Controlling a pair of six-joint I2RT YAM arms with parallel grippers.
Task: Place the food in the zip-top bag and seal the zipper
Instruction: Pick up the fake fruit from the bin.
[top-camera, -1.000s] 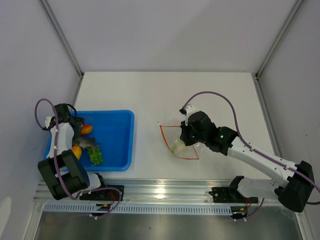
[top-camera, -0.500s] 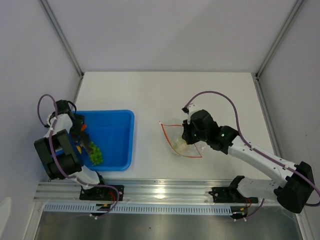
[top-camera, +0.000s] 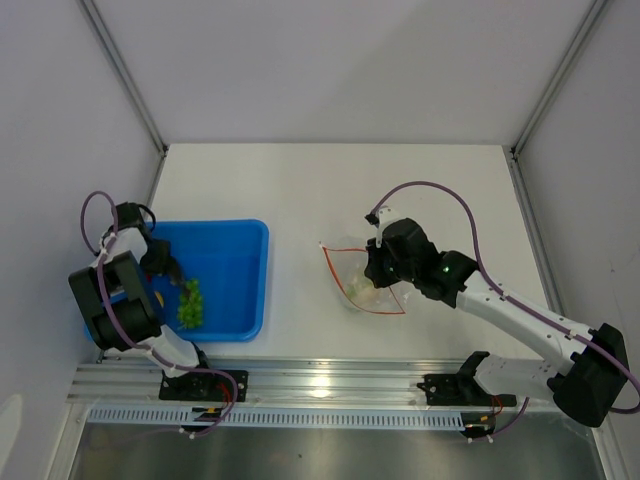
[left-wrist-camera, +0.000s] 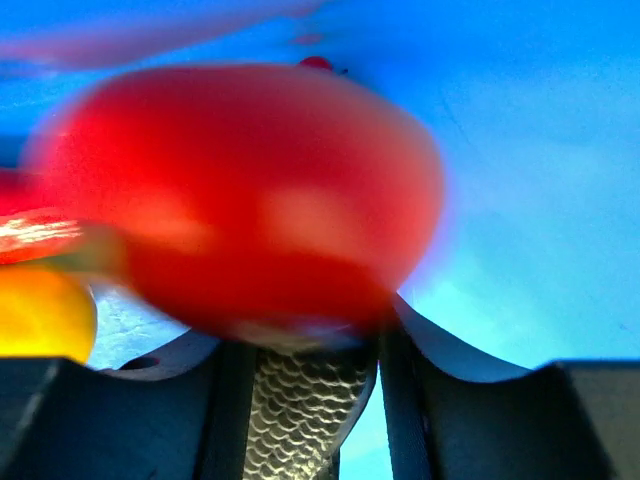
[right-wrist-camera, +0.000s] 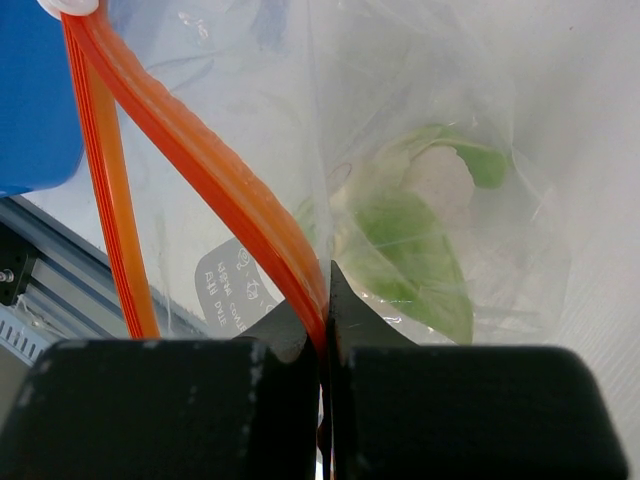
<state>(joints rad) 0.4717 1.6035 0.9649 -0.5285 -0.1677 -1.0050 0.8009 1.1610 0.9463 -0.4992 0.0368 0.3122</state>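
My left gripper (top-camera: 165, 268) is down in the left part of the blue tray (top-camera: 235, 270). In its wrist view a blurred red-orange fruit (left-wrist-camera: 240, 190) fills the space right at the fingertips of the left gripper (left-wrist-camera: 310, 335). The jaws stand fairly close under it, and a firm hold is not clear. A yellow piece (left-wrist-camera: 40, 310) lies beside it. Green grapes lie in the tray. My right gripper (top-camera: 378, 268) is shut on the red zipper (right-wrist-camera: 200, 170) of the clear zip-top bag (top-camera: 365, 285). The bag's mouth gapes, and a white cauliflower (right-wrist-camera: 440, 180) with green leaves lies inside.
The tray's right rim stands between the two arms. The bag lies on the white table (top-camera: 330, 190) right of centre. A metal rail (top-camera: 330, 385) runs along the near edge. Grey walls close in both sides.
The left arm has turned and dropped lower into the tray, covering the fruit and fish in the top view. Its jaws have narrowed. The right gripper and bag have shifted only slightly.
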